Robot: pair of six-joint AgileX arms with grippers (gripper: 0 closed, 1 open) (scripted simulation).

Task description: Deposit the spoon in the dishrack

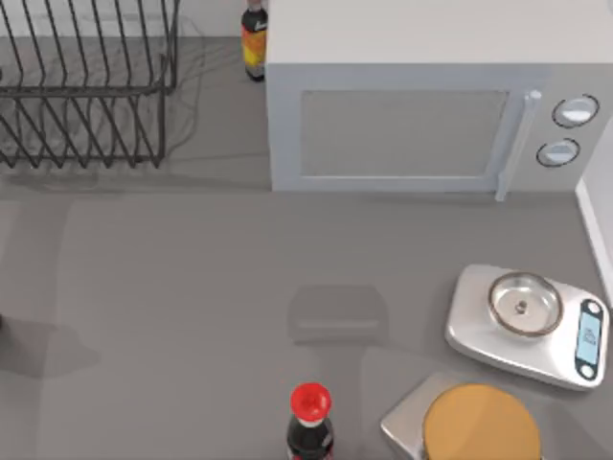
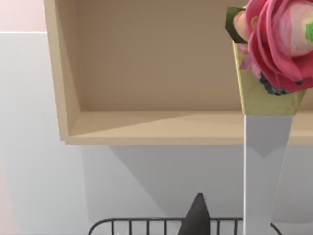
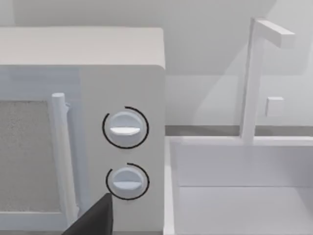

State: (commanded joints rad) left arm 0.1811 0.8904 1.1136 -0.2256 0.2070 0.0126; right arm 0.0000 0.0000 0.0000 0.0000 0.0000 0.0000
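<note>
Toward the table's far-left corner, aiming left gripper (image 2: 198, 218) over dishrack (image 1: 86, 96), grip state impossible to tell; pointing right gripper (image 3: 93, 220) at microwave (image 1: 412, 125), grip likewise impossible to tell. Judging the step as the opening one: seeking the spoon, whereabouts impossible to tell. Next, probably calling for finding the spoon, closing on its handle, then carrying it leftward to the dishrack
</note>
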